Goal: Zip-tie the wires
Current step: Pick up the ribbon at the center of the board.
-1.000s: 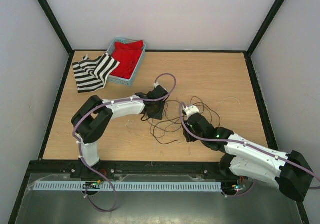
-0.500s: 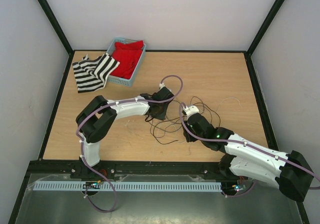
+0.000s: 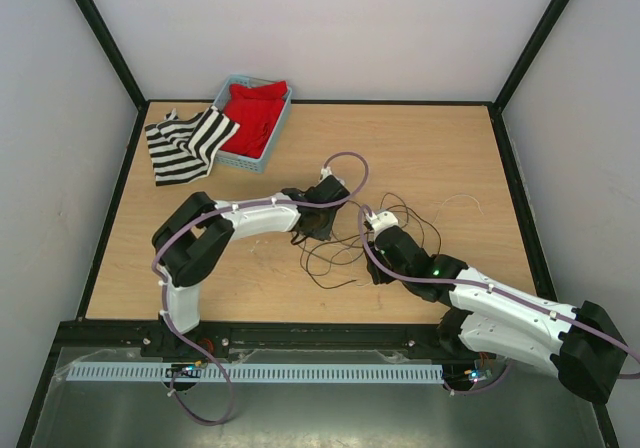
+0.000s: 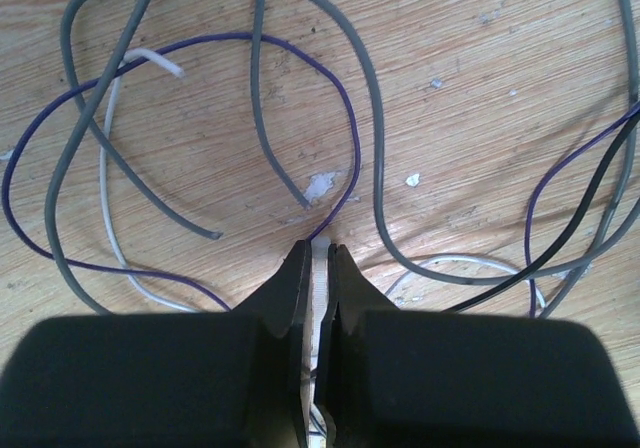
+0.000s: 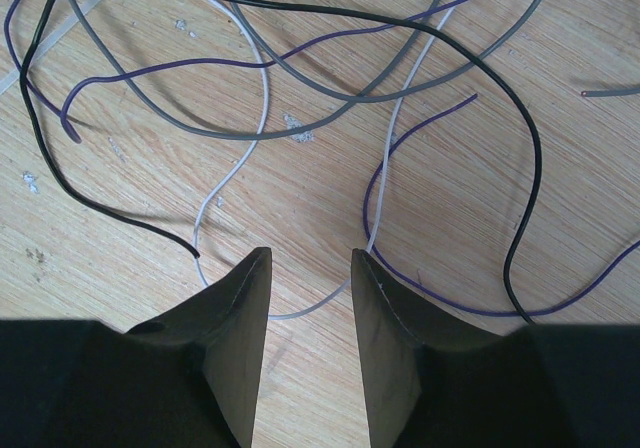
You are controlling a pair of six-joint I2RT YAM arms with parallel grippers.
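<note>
White plastic, thin and flat: the zip tie [image 4: 318,308] is now pinched between the fingers of my left gripper [image 4: 318,253], at the bottom centre of the left wrist view. A second ago those fingers stood part-spread. They have since pressed together on the strip, and that arm has slid rightward toward the middle of the pale wooden table [image 3: 450,148].

The thin, curling wires [image 4: 372,128], grey, purple, black and pale, lie loose across the upper part of that frame, and one purple strand runs just past the tie's tip. My right gripper [image 5: 308,260] hovers over the tangle with its fingers spread and nothing between them.

I judge the tie secured. The strands are not yet gathered, so no looping can begin.
</note>
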